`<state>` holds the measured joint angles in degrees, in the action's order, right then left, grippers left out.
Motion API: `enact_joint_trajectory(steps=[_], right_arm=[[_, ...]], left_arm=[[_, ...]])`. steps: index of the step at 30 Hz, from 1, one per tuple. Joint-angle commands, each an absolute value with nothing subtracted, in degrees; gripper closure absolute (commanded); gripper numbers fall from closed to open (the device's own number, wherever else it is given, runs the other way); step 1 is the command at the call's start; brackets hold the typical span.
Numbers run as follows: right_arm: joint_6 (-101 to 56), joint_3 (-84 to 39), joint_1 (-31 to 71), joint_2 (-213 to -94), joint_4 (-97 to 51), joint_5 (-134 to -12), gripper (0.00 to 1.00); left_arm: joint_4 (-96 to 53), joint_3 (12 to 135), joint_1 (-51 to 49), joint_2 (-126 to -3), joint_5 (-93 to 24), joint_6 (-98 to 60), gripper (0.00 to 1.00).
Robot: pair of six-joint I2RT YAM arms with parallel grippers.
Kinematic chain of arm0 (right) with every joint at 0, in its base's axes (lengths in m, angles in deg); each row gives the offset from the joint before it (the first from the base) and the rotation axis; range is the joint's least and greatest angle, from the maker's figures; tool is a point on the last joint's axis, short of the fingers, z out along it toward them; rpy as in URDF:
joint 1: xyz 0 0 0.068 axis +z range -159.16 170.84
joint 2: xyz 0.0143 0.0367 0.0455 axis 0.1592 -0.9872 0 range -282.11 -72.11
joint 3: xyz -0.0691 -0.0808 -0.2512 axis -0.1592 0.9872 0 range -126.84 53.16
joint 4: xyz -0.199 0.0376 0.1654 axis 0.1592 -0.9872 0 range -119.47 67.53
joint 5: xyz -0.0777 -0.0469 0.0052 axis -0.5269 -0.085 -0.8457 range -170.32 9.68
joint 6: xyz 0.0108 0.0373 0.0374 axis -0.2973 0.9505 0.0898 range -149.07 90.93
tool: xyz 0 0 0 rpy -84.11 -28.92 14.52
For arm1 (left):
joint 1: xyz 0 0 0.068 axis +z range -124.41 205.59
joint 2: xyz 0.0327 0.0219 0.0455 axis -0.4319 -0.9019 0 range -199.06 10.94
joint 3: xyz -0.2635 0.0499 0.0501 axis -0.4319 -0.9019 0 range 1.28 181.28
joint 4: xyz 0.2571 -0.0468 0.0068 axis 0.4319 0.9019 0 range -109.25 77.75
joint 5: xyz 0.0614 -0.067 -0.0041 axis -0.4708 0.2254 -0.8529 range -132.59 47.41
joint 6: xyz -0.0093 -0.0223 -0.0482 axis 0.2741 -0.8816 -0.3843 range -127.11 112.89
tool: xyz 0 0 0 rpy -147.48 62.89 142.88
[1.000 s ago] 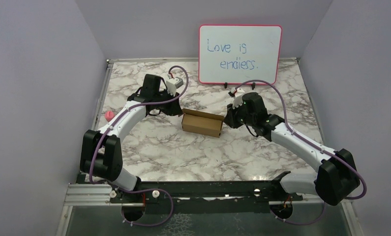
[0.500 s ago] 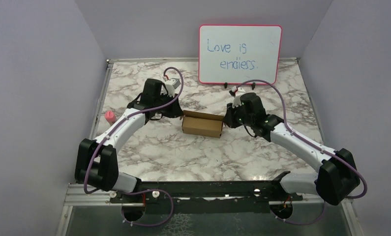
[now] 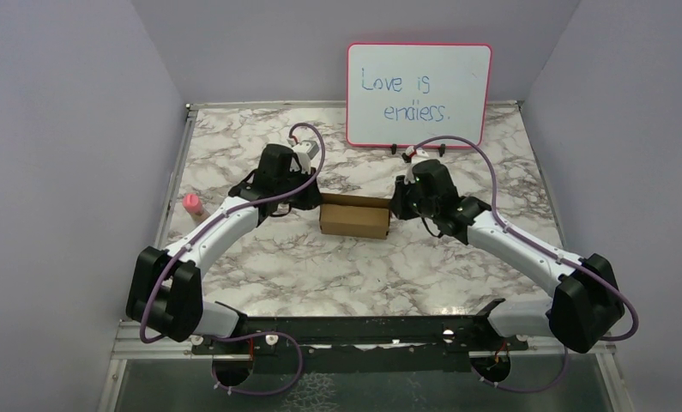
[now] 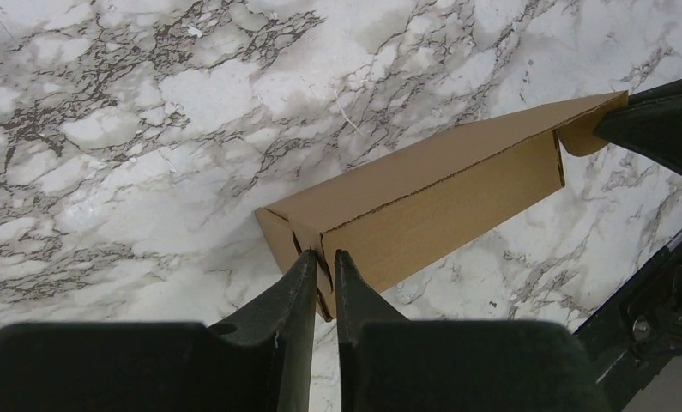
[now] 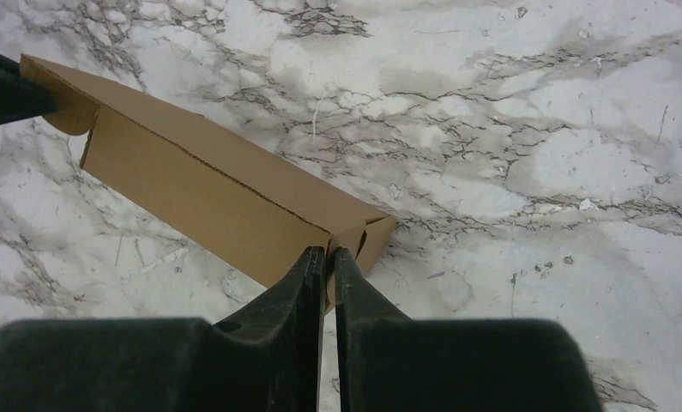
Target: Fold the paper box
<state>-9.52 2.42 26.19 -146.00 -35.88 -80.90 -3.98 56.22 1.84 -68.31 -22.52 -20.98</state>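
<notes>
The box (image 3: 354, 216) is held up over the tabletop (image 3: 320, 266) a little beyond its middle, in front of the whiteboard (image 3: 419, 94). The left gripper (image 4: 322, 257) is closed tight, pinching the cardboard of the box's left end. The right gripper (image 5: 327, 253) pinches the right end the same way. A small pink object (image 3: 191, 204) stands near the tabletop's left edge.

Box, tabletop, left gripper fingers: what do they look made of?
The paper box: brown cardboard, matte, with raw cut edges and scored creases showing. The tabletop: white marble pattern with grey veins and a slight sheen; real stone or printed laminate, can't tell. The left gripper fingers: black, smooth, probably moulded plastic.
</notes>
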Motion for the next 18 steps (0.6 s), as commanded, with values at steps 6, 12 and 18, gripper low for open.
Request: enact_joint_trajectory(steps=[6,12,18], right_arm=[[-2.7,1.6,27.5,-147.0,-36.1,-86.0,0.87],[-0.6,0.9,28.4,-148.4,-37.3,-87.8,0.87],[0.2,0.9,29.5,-148.7,-37.7,-89.9,0.87]], left_arm=[[-5.7,54.9,-0.1,-66.5,-26.0,-22.4,0.86],[-6.1,54.6,-0.6,-66.4,-26.1,-22.7,0.86],[-6.4,54.1,-1.0,-66.2,-26.5,-22.8,0.86]])
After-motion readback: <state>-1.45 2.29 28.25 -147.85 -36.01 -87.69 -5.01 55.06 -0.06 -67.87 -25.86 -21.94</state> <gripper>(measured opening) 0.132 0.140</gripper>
